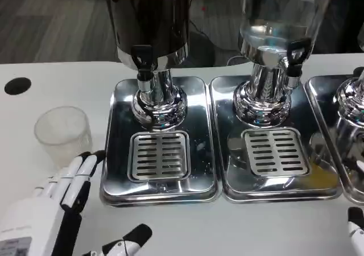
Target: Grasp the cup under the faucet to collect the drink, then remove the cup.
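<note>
Held above white table (51,77), left robot hand (65,202) fingers apart, beside cup (62,133); right robot hand (356,228) state unclear.

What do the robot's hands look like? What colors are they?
The left hand has a smooth white back with a small grey label near the wrist, and chunky white fingers with black parts and black tips. At the picture's right edge, the right hand shows a white-and-black bit.

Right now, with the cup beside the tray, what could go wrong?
1. The clear cup stands on the table left of the left tray, not under the faucet; opening the tap now would spill onto the grate.
2. The left robot hand sits just below the cup, holding nothing; a clumsy close could tip it.
</note>
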Controlling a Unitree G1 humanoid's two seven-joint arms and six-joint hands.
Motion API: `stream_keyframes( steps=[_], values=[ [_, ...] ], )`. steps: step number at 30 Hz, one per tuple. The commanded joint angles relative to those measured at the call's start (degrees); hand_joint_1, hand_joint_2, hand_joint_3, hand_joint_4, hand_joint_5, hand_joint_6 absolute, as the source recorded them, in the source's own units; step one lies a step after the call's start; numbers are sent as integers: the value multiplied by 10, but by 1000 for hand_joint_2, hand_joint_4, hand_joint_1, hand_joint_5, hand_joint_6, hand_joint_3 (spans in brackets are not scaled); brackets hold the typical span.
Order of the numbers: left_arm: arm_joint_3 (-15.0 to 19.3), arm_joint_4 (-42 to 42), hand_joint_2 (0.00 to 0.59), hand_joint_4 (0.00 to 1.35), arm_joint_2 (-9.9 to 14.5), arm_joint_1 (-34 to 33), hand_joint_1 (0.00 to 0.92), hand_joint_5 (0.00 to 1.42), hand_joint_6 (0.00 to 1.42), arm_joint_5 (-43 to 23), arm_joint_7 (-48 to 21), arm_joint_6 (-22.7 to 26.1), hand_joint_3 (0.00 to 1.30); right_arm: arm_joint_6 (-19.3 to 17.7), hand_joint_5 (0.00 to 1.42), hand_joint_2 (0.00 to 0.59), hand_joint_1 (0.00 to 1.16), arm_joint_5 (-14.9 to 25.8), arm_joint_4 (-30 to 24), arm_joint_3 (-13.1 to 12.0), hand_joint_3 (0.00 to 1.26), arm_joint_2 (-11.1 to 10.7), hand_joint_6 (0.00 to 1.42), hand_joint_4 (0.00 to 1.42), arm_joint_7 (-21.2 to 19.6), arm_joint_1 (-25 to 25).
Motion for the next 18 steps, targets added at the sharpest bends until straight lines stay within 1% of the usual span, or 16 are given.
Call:
stream_keyframes(
  steps=[1,5,8,11,14,16,18],
  values=[
    [25,3,53,21,-10,-18,0,139,194,-30,-22,38,104,-11,0,552,526,11,7,-3,126,-7,0,0,4,-1],
    [51,-1,41,37,-10,-45,0,178,227,-40,-44,80,113,-19,0,552,525,12,15,-1,127,-9,0,0,5,1],
    [69,-5,44,60,-4,-69,0,213,254,-44,-65,114,135,-26,0,551,524,15,21,2,131,-11,0,0,7,2],
    [82,-10,52,82,1,-96,0,252,316,-42,-88,149,156,-34,0,551,523,19,21,3,134,-13,0,0,10,5],
    [85,-9,59,97,6,-126,10,288,353,-26,-112,185,174,-42,0,551,523,24,21,3,135,-15,0,0,15,7],
    [76,-2,59,115,17,-156,25,306,382,5,-132,214,188,-50,0,551,522,27,22,2,135,-18,0,0,17,11],
    [68,3,63,127,23,-179,31,322,400,24,-148,235,189,-56,0,551,522,31,22,1,135,-19,0,0,19,14]
  ],
)
